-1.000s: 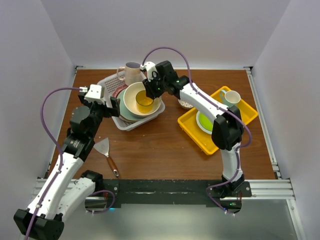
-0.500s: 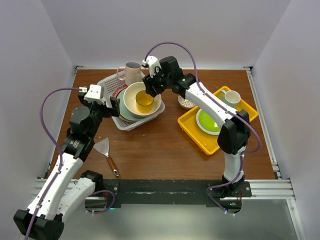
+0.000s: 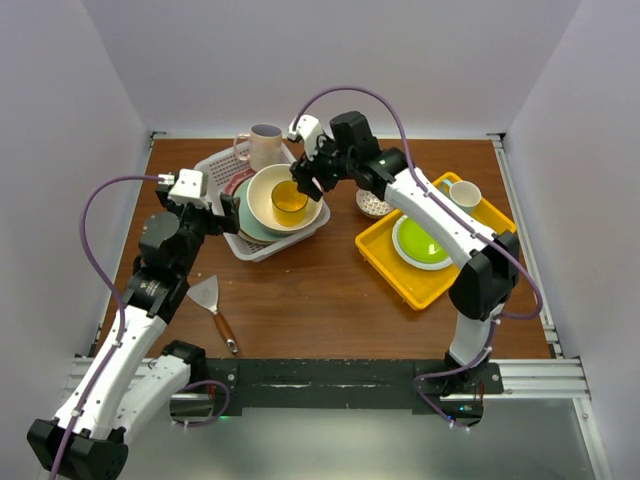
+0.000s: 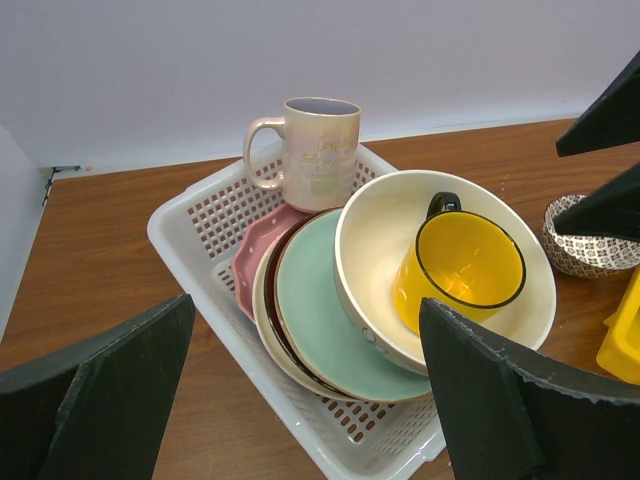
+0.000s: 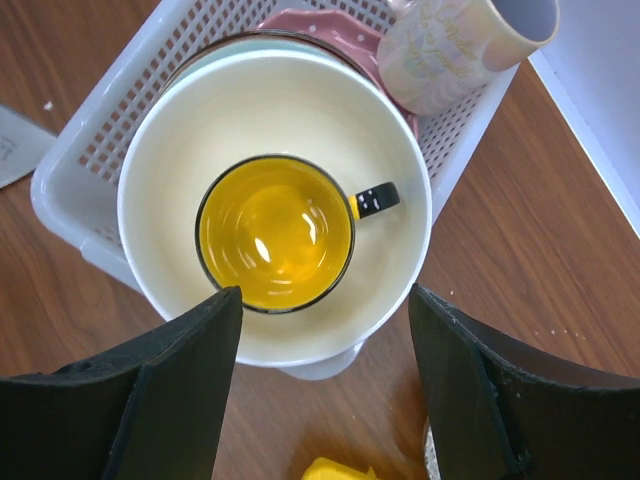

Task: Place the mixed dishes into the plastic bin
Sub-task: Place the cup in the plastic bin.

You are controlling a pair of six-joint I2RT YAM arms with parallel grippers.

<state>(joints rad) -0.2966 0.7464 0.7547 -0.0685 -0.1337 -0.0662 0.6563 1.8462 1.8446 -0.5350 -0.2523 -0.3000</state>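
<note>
One mug [image 5: 275, 232] sits in the large bowl [image 5: 290, 110], atop plates [image 4: 310, 310] in the bin [image 4: 205, 235], left of the tray [image 3: 385, 258].

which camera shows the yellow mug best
The right wrist view: it looks straight down into the yellow mug, handle clear, inside the large cream bowl. The left wrist view shows its side and rim; the top external view shows it small.

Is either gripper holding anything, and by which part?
Nothing: the right gripper is open above the yellow mug, the left gripper open beside the plastic bin.
</note>
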